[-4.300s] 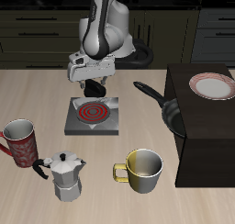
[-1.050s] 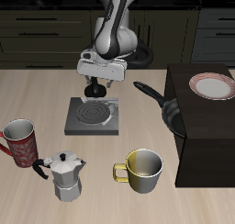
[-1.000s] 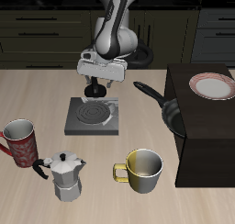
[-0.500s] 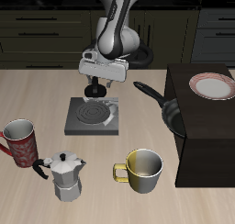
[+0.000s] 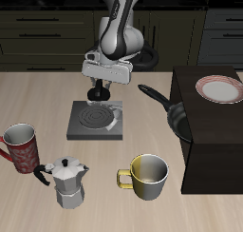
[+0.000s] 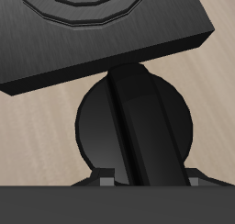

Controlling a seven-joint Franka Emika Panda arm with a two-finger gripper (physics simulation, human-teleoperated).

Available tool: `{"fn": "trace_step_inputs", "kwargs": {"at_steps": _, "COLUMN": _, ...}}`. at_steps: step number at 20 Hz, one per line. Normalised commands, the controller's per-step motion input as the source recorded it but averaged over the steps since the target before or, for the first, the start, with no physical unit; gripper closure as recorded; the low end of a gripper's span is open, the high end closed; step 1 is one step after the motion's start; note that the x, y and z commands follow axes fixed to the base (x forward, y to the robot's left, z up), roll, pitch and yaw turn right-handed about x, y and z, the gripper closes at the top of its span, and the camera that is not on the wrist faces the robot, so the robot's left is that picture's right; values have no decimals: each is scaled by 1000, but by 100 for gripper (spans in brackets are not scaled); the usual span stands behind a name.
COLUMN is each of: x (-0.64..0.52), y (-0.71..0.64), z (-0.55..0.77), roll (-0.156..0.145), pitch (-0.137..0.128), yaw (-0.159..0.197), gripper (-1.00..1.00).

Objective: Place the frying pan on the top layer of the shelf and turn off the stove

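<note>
The stove [image 5: 96,120] is a grey square plate at the table's middle, and its spiral coil is dark. My gripper [image 5: 98,93] hangs over the stove's back edge, right above the black knob [image 6: 136,117]. In the wrist view the stove plate [image 6: 101,35] and the round knob with its ridge fill the frame. The fingertips [image 6: 106,181] stand apart at the knob's two sides, with nothing gripped. The black frying pan [image 5: 178,120] lies tilted against the side of the dark shelf [image 5: 214,145], its handle pointing toward the arm.
A white and red plate [image 5: 218,88] lies on the shelf's top. A yellow-white mug [image 5: 148,176], a metal moka pot [image 5: 65,182] and a red mug [image 5: 20,147] stand near the table's front edge.
The coil glowed red 4.3 s ago and is dark now. The gripper has shifted along the stove's back edge to the knob and has barely moved in the last second.
</note>
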Motion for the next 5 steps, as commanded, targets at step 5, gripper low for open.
{"fn": "trace_step_inputs", "kwargs": {"at_steps": 5, "x": 34, "y": 176, "z": 14, "roll": 32, "pitch": 4, "yaw": -53, "gripper": 100}}
